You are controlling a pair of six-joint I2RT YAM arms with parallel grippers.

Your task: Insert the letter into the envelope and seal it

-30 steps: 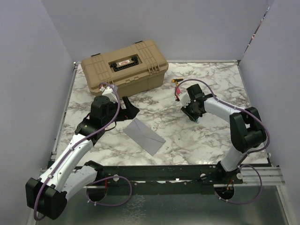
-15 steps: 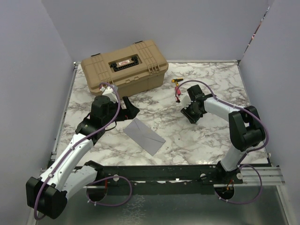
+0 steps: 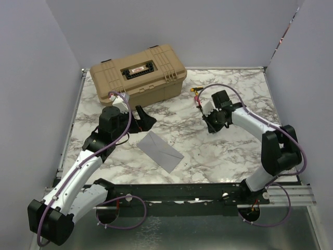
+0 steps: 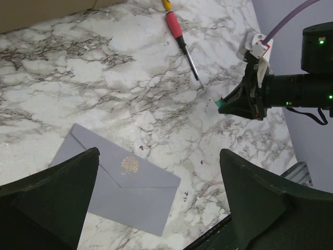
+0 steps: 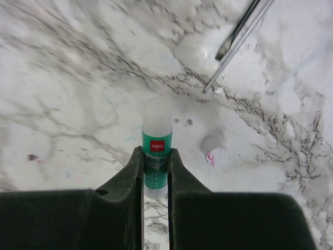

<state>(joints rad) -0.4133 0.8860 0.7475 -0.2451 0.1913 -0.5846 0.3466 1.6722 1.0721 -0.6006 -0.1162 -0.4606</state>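
- Width to spare at the left gripper [image 4: 158, 153]: spread full, nothing held, a touch wider than a second ago.
- Right beneath that open span, the envelope [image 4: 125, 195], flat on the marble table [image 3: 208, 151], flap folded down; no letter in sight, perhaps inside already, cannot tell.
- Over at the right gripper [image 5: 154, 151], big news: clamped tight on the glue stick [image 5: 156, 125], a quarter open only a moment back, screwdriver [image 5: 239, 36] just past its tips.
- Reads as glue secured, sealing up next.
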